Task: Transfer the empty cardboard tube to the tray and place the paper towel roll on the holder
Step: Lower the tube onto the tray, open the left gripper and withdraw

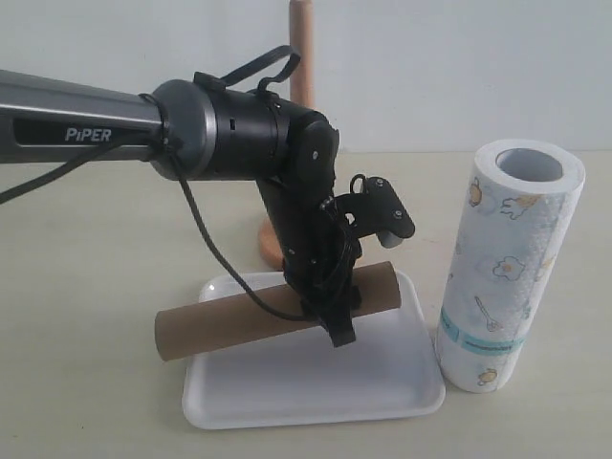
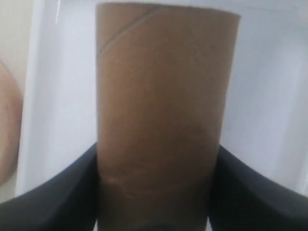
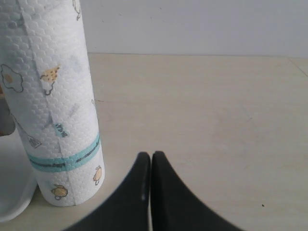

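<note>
Exterior view: your left gripper point(image 1: 330, 317) clamps the empty cardboard tube point(image 1: 225, 322) over the tray point(image 1: 368, 378) for release; your right gripper point(image 3: 151, 160) is closed, empty.

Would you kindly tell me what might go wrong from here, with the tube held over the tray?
1. The tube, clamped in the left gripper, overhangs the tray's left rim; once released it may roll or tip off.
2. The roll stands upright close beside the tray; a nudge could topple it.
3. The holder stands just behind the left arm, which might knock it when withdrawing.
</note>
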Robot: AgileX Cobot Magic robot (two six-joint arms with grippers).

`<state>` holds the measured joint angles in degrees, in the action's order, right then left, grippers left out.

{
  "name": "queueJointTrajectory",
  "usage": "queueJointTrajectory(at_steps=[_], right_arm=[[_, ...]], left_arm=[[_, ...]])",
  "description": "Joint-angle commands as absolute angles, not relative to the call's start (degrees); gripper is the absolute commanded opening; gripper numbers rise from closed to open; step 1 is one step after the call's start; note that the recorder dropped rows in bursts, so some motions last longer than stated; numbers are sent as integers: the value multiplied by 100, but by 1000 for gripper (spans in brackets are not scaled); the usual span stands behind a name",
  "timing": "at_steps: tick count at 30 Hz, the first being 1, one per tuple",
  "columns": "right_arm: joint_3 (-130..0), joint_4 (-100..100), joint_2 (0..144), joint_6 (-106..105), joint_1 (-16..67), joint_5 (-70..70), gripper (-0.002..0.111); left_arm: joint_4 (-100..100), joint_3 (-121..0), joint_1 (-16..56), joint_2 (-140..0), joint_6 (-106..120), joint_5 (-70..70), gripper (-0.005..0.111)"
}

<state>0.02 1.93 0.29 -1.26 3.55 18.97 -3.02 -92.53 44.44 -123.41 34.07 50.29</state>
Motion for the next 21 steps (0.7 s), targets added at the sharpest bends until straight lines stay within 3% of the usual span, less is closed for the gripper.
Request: queueJointTrajectory(at_steps=[1, 4, 7, 15, 21], right_arm=[[0, 177, 0, -126, 340, 1844, 0], [0, 177, 0, -126, 340, 1844, 0], [0, 177, 0, -126, 340, 1844, 0], [0, 177, 0, -126, 340, 1844, 0], [0, 177, 0, -126, 340, 1844, 0]], left_arm=[[-538, -9293, 4469, -12345, 3420, 4851, 17], [-828, -9293, 4469, -12345, 3401, 4787, 47], [-855, -9293, 4469, -12349, 3401, 4787, 60], [-794, -9293, 4469, -12349, 3099, 4797, 67], [-550, -9545, 4469, -12158, 3032, 5477, 57]])
